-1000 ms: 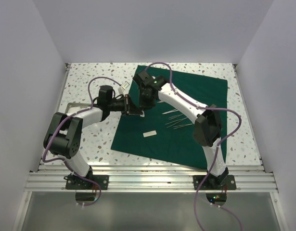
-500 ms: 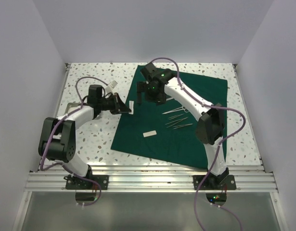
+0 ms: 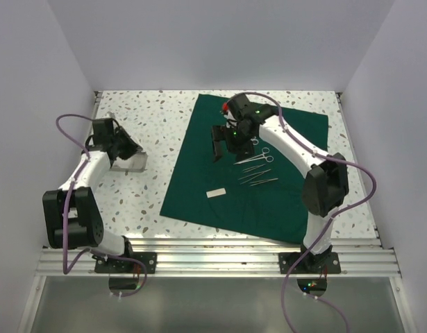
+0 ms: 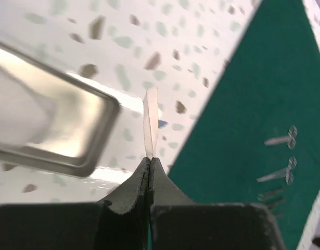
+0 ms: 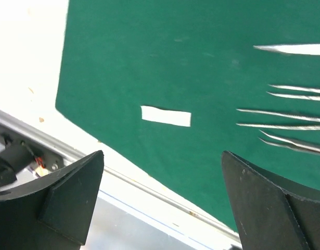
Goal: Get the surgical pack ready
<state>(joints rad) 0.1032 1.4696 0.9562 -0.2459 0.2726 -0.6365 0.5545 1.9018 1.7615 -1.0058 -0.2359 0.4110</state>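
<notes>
Left gripper [image 4: 149,162], pinching likely gauze [image 4: 150,122], has swung to tray [image 4: 55,162].

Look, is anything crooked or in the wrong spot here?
Yes. The green drape lies crooked, its edges slanted against the table's. The metal tray sits off the drape, on the tabletop at left, apart from the instruments. One white gauze strip lies alone on the drape.
</notes>
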